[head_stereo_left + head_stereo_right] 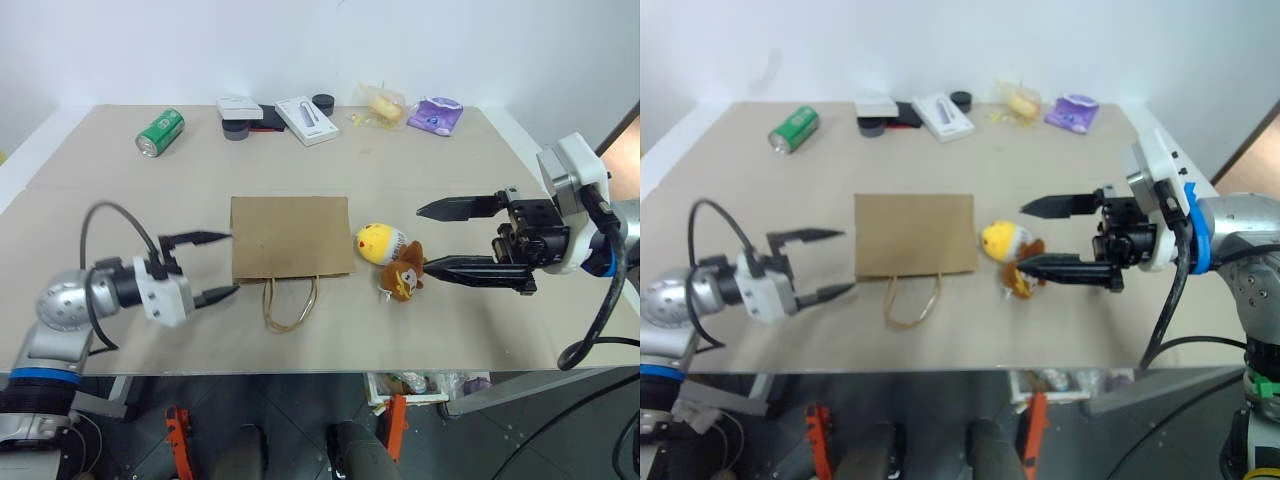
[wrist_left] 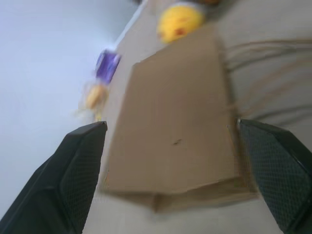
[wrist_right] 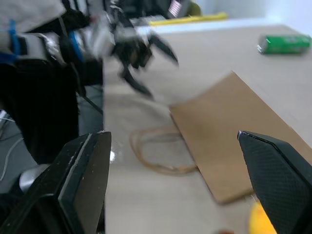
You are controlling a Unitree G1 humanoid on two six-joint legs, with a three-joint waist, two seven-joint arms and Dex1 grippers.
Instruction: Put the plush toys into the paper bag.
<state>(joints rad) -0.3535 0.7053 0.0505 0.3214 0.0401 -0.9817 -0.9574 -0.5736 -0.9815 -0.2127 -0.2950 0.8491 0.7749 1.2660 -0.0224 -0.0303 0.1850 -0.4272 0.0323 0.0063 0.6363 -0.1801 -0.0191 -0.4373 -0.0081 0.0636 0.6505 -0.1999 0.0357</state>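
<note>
On the counter the paper bag lies flat, unopened, twine handles toward the robot. Just beside its right edge sit the yellow plush and brown plush, touching. Left gripper and right gripper flank them, fingers spread wide, empty, likely for opening and picking.

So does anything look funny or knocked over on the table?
Yes. The green soda can lies on its side near the far left edge instead of standing. The paper bag lies flat and closed, handles toward the robot, so the yellow plush toy and brown plush toy beside it cannot go in yet.
</note>
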